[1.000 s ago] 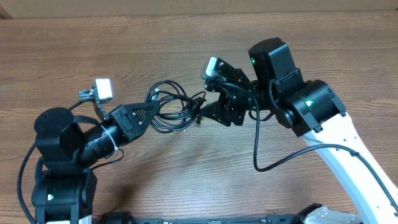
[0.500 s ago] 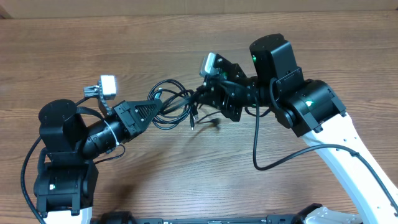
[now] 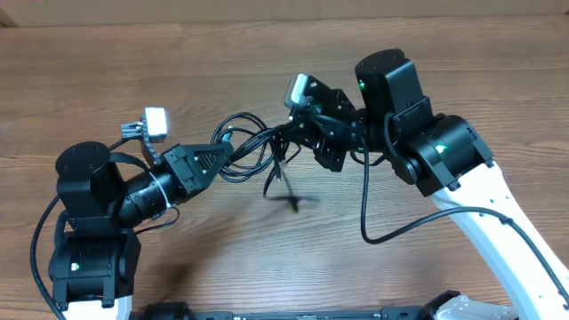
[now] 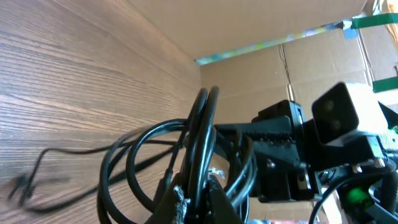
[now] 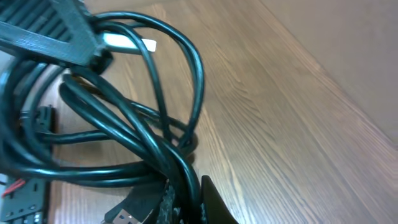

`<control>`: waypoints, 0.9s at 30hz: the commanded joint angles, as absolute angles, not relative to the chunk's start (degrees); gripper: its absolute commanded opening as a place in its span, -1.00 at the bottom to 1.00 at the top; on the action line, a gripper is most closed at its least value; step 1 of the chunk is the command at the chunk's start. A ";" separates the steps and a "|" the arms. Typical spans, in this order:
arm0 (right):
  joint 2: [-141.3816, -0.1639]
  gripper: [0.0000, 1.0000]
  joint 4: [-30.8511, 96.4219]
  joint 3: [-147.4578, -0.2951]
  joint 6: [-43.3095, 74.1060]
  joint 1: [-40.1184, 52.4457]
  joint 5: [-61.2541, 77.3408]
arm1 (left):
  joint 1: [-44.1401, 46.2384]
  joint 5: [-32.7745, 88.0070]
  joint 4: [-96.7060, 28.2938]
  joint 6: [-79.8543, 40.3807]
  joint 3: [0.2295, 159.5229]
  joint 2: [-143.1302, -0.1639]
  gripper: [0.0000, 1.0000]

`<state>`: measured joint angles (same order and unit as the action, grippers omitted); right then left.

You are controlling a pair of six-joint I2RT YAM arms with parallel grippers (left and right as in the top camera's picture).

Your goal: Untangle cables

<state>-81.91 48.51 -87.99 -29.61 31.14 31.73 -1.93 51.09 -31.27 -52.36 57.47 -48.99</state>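
table (image 3: 133, 53): wood-grain top, both arms reach in over its middle.
right arm (image 3: 436, 156): black and white, comes in from the lower right, wrist turned toward the centre.
left arm (image 3: 98, 191): black, comes in from the lower left, wrist pointed up and right.
cables (image 3: 244, 147): thin black cords in overlapping loops, strung between the two grippers at table centre; in the wrist views the loops look raised off the wood (image 4: 199, 137) (image 5: 143, 124).
right gripper (image 3: 289, 133): jaws pinched tight on the right end of the cables; in its own camera the cords bunch together and run down into the fingertips (image 5: 180, 199).
left gripper (image 3: 224, 153): jaws clamped narrow on the left side of the cables; loops fan up out of the tips (image 4: 196, 199).
grippers: near each other, not touching, only the cords bridging them.
loose strand (image 3: 274, 173): single cord dropping from the bundle toward the table, just below the right gripper.
dark mark (image 3: 293, 200): beside the strand's lower end, plug or its shadow, can't tell from overhead.
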 commanded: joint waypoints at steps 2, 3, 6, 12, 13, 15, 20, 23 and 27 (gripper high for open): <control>-80.03 -0.92 48.10 -89.65 -28.77 31.00 26.83 | -1.87 54.04 -31.05 -50.54 58.02 -48.64 -0.82; -79.72 -0.92 48.07 -89.65 -28.77 31.00 26.83 | -1.87 54.02 -31.03 -50.52 58.04 -48.64 -0.81; -79.11 -0.92 48.05 -89.65 -28.75 31.00 26.85 | -1.85 54.02 -31.05 -50.04 58.02 -48.64 -0.60; -78.87 -0.92 48.07 -89.65 -26.30 31.00 27.03 | -1.85 54.04 -31.05 -49.23 58.02 -48.64 -0.58; -78.87 -0.92 48.07 -89.65 -25.36 31.03 27.05 | -1.87 54.04 -31.05 -48.97 58.04 -48.64 -0.60; -78.87 -0.92 48.27 -89.65 -24.01 31.14 27.07 | -1.87 54.06 -31.03 -47.72 58.02 -48.64 -0.61; -78.87 -0.92 49.04 -89.65 -21.50 31.11 27.03 | -1.87 54.02 -30.59 -38.30 58.02 -48.64 -0.43; -78.87 -0.92 49.98 -89.65 -20.93 31.11 27.00 | -1.87 53.98 -30.55 -31.73 58.04 -48.64 -0.30; -78.87 -0.92 52.05 -89.65 -20.93 31.11 26.15 | -1.91 53.84 -29.26 -25.02 58.04 -48.64 -0.17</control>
<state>-80.47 51.66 -87.99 -22.28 31.16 26.85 -1.91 52.38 -30.04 -34.00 57.47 -48.99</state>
